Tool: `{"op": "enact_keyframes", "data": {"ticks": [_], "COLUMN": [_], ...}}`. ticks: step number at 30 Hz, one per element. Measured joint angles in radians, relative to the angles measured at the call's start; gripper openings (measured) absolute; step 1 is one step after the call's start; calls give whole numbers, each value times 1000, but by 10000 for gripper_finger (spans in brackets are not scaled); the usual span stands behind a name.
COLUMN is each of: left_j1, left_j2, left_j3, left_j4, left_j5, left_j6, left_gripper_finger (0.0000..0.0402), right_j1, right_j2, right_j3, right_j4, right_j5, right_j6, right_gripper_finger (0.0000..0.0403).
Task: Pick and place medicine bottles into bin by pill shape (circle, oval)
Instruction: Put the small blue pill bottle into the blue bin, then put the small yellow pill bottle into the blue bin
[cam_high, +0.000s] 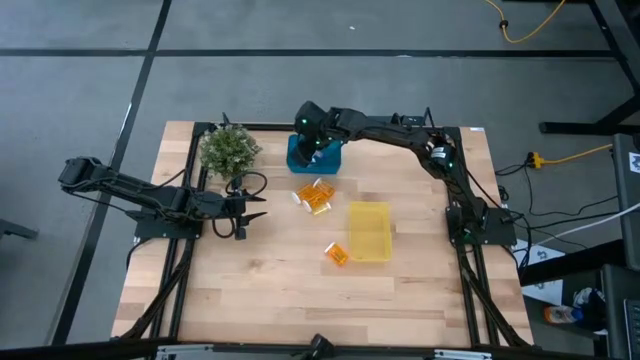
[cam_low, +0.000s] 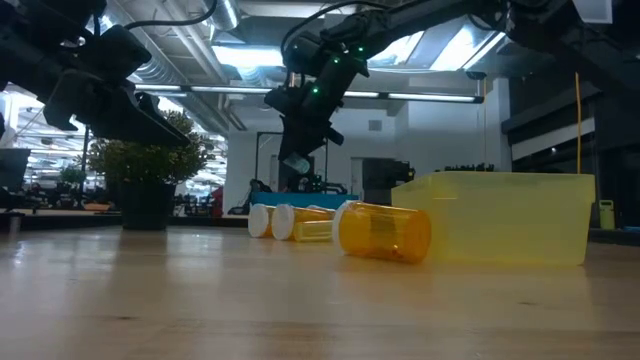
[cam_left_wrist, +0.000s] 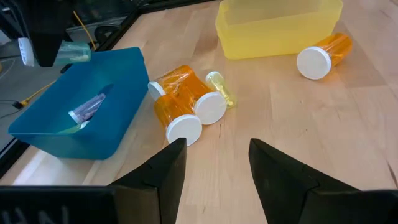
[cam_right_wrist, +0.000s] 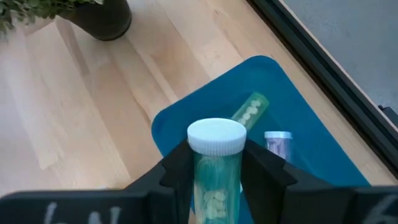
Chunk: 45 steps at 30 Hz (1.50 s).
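Note:
My right gripper (cam_right_wrist: 214, 165) is shut on a pale teal bottle with a white cap (cam_right_wrist: 216, 138), above the blue bin (cam_high: 315, 158) at the table's far side. It also shows in the high view (cam_high: 316, 140). A green bottle (cam_right_wrist: 250, 111) and a pinkish bottle (cam_right_wrist: 277, 142) lie in the bin. My left gripper (cam_left_wrist: 214, 165) is open and empty, left of a cluster of orange bottles (cam_left_wrist: 186, 102) that lie on their sides on the table. One more orange bottle (cam_high: 337, 253) lies near the yellow bin (cam_high: 368, 230). My right gripper pinches the teal bottle's body just below its white cap (cam_right_wrist: 214, 163) between its two fingers. The bottle lies across the fingers, with its cap end sticking out to one side. The gripper comes from above. The bottle is lifted clear, over the blue bin.
A potted plant (cam_high: 230, 150) stands left of the blue bin on the far left. The yellow bin sits right of centre. Bare wood shows across the near half of the table (cam_high: 300, 300).

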<state>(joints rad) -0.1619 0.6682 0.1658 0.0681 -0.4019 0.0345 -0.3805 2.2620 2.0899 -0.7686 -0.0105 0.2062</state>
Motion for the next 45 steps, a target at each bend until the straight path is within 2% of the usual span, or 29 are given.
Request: {"op": "enact_keyframes", "data": {"ticks": [10,14,22,27,37,45], "left_j1": [0,0,0,0,0,0], "left_j2": [0,0,0,0,0,0], "left_j3": [0,0,0,0,0,0], "left_j4": [0,0,0,0,0,0], "left_j5": [0,0,0,0,0,0], "left_j6": [0,0,0,0,0,0], "left_gripper_finger": [169,169,169,169,169,169], "right_j1": [0,0,2,19,136,253], "right_j2": [0,0,1,1,1,1], "right_j3": [0,0,0,0,0,0], "right_j4": [0,0,-16,-121,-330,-364], "right_j5": [117,121,118,117,120,147], "right_j6": [46,47,47,68,90,128], "right_gripper_finger": [177,192,190,189,189,189]}}
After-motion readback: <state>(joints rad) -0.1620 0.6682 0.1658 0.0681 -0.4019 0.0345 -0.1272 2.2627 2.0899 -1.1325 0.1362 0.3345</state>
